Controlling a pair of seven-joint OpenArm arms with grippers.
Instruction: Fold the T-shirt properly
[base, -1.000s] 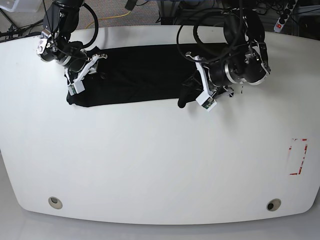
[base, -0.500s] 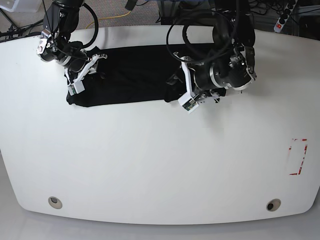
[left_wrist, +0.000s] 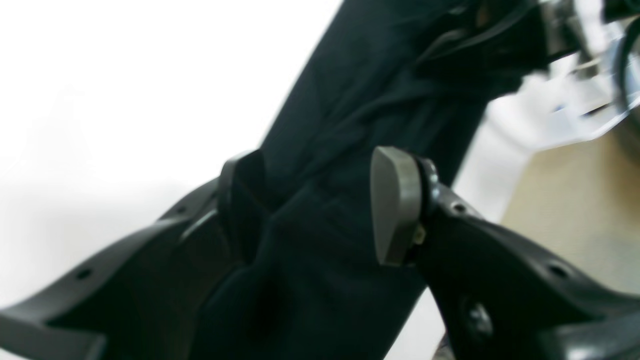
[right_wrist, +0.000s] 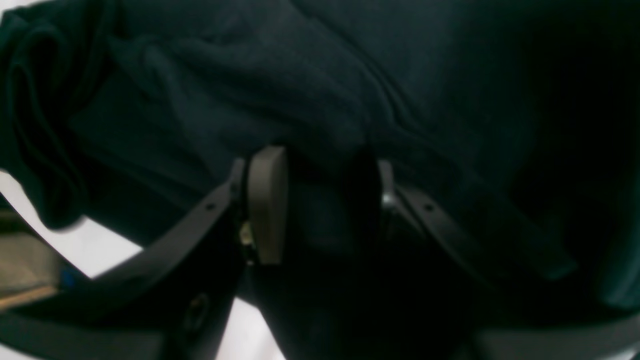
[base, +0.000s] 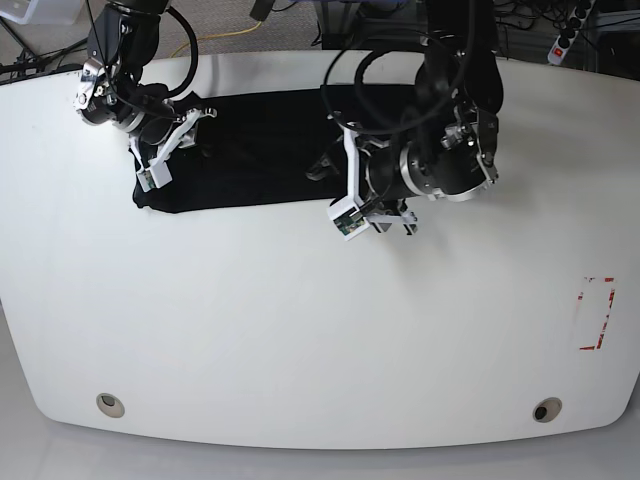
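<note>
The black T-shirt lies as a long folded strip along the back of the white table; its graphic is hidden. My left gripper is open over the shirt's right end, drawn over toward the middle. In the left wrist view black cloth fills the gap between the fingers. My right gripper is at the shirt's left end. In the right wrist view it is open over the cloth.
A red tape mark sits near the table's right edge. Two round holes lie near the front edge. Cables and a power strip lie beyond the back edge.
My left arm has moved left across the table with the shirt's right end, shortening the strip. The right arm has hardly moved.
</note>
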